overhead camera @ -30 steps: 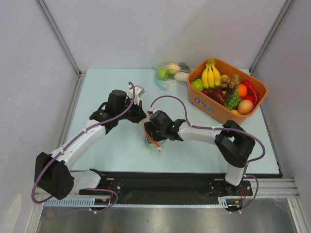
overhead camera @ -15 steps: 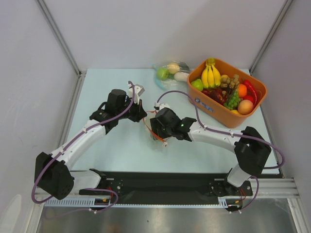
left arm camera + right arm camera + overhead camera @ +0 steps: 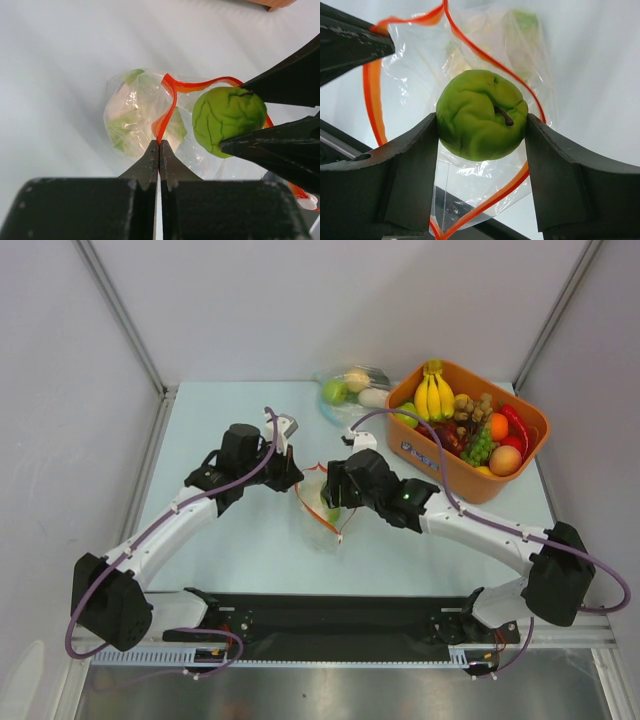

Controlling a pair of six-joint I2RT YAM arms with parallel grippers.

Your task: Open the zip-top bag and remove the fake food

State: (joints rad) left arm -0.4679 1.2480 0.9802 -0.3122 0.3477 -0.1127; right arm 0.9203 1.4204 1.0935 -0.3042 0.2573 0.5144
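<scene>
1. The left gripper (image 3: 159, 146) has its jaws pinched tight on the orange-red zip strip (image 3: 169, 100) at the mouth of the zip-top bag (image 3: 131, 107), holding one lip of it.
2. The right gripper (image 3: 336, 496) stands wide but is clamped on a green, wrinkled piece of fake food (image 3: 481, 122) with a small dark stem, one finger on each side.
3. That green piece sits at the bag's open mouth. From the right wrist, the zip strip loops around it.
4. Deeper in the bag lie pale green and whitish pieces (image 3: 122, 131), blurred by the plastic.
5. The bag lies near the middle of the table (image 3: 220, 540), between the two wrists.
6. At the far right stands an orange basket (image 3: 440, 468) of toy produce with a yellow banana bunch (image 3: 433, 392). Just left of it lies another clear bag (image 3: 350, 390).
</scene>
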